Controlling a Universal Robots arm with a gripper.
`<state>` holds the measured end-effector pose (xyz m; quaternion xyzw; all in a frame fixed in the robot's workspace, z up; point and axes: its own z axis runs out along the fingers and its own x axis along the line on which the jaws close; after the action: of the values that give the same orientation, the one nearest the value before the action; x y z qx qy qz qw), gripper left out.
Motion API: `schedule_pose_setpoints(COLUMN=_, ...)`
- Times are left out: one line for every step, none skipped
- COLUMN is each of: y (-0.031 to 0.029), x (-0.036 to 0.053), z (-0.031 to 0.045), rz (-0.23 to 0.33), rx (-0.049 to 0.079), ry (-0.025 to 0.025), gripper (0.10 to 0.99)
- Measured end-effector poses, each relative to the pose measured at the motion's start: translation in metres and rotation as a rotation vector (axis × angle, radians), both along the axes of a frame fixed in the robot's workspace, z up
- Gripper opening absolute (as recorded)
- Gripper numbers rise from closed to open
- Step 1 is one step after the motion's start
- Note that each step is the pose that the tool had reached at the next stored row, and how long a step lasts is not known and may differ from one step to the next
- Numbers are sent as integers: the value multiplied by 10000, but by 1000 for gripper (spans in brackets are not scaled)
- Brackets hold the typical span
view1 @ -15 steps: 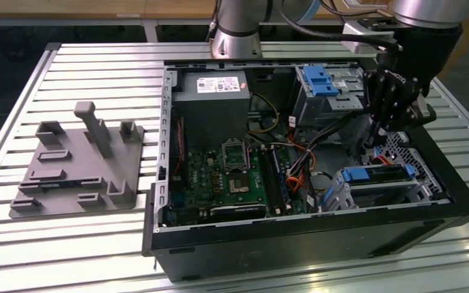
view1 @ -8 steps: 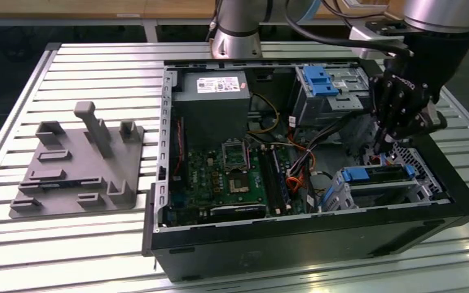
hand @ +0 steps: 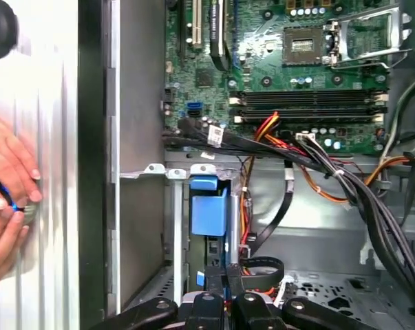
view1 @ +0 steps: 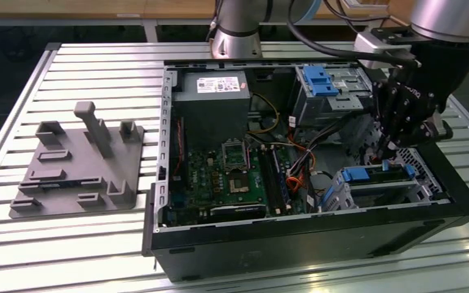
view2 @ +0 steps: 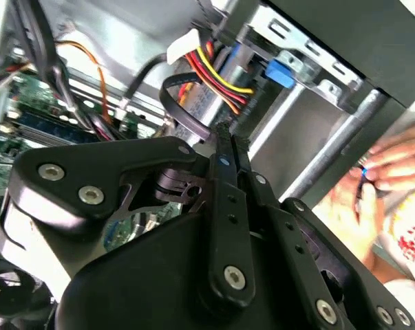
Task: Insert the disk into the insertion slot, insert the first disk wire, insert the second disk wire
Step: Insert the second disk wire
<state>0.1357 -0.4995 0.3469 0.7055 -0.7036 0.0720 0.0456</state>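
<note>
Exterior view: the disk (view1: 378, 175) sat in the slot (view1: 418, 189). The gripper (view1: 393, 145), fingers clenched empty, hovered above. Loose wires (hand: 372, 206) nearby risked snagging; a hand (hand: 7, 199) rested outside the case.

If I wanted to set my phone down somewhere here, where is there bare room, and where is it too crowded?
Bare slatted table lies in front of the grey fixture block, and more behind it, beside the computer case. Inside the case it is crowded: motherboard, loose wires, and the gripper by the disk in its cage.
</note>
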Motion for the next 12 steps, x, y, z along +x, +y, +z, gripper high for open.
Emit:
schedule_pose_setpoints(y=-4, x=0, z=0, rz=0, rx=170, ry=-2, gripper=145)
schedule_pose_setpoints(y=-11, x=-1, z=0, rz=-1, rx=329, ry=-3, gripper=145)
schedule_pose_setpoints(y=-18, x=-1, z=0, rz=-1, rx=430, ry=-4, gripper=145)
schedule_pose_setpoints(y=-28, x=-1, z=0, rz=0, rx=507, ry=-4, gripper=145)
schedule_pose_setpoints(y=-40, x=-1, z=0, rz=0, rx=574, ry=-4, gripper=145)
schedule_pose_setpoints(y=-51, x=-1, z=1, rz=-1, rx=640, ry=-4, gripper=145)
schedule_pose_setpoints(y=-62, x=-1, z=1, rz=-1, rx=716, ry=-4, gripper=145)
schedule_pose_setpoints(y=-72, x=-1, z=0, rz=-1, rx=791, ry=-4, gripper=145)
schedule_pose_setpoints(y=-82, x=-2, z=0, rz=-2, rx=871, ry=-4, gripper=145)
schedule_pose_setpoints(y=-93, x=-1, z=0, rz=-2, rx=940, ry=-4, gripper=145)
schedule_pose_setpoints(y=-104, x=-1, z=0, rz=-3, rx=1001, ry=-4, gripper=145)
schedule_pose_setpoints(y=-119, x=-2, z=0, rz=-5, rx=1039, ry=-4, gripper=145)
